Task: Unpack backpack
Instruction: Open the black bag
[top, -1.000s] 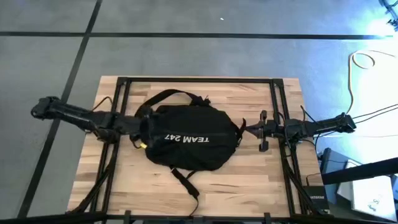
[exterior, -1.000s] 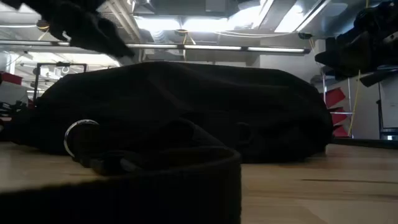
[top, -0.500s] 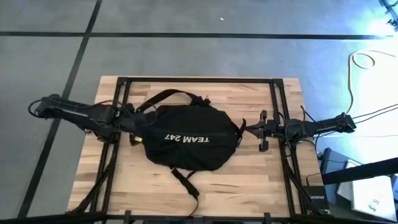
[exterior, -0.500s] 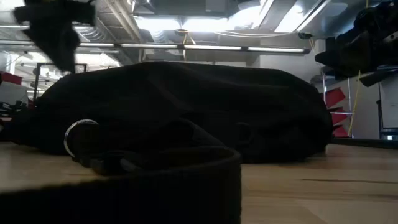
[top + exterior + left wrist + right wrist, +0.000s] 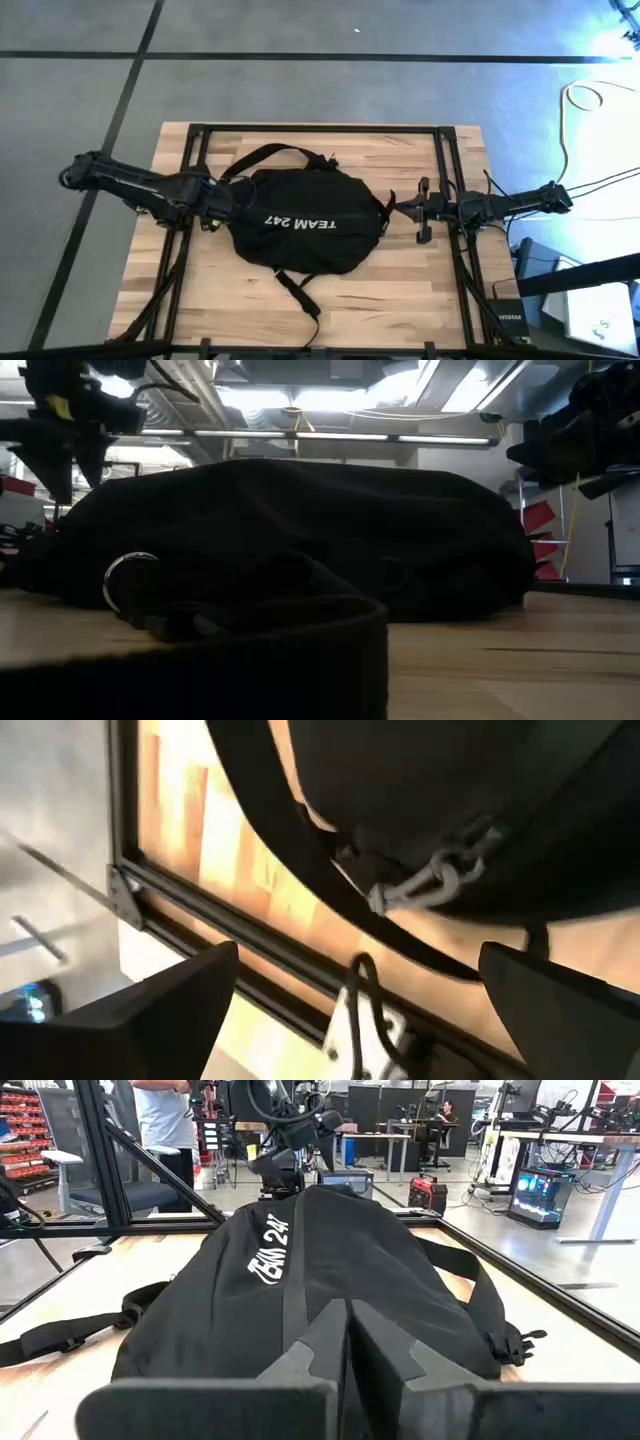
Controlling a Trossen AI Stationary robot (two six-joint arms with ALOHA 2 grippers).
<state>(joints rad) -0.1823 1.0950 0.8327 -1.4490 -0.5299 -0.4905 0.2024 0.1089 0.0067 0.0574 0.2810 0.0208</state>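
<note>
Nearest to us in the low view, a thick black strap (image 5: 250, 650) curls across the wooden table (image 5: 400, 285), and just behind it the backpack (image 5: 305, 222) lies flat at the table's middle, its white lettering facing up. Our left gripper (image 5: 214, 212) hovers at the backpack's left end with its fingers (image 5: 175, 1010) spread wide apart around nothing. Opposite it, our right gripper (image 5: 392, 208) sits at the backpack's right end with its fingers (image 5: 400, 1355) pressed together, holding nothing we can make out, while beyond the table a person (image 5: 165, 1120) stands in the room.
</note>
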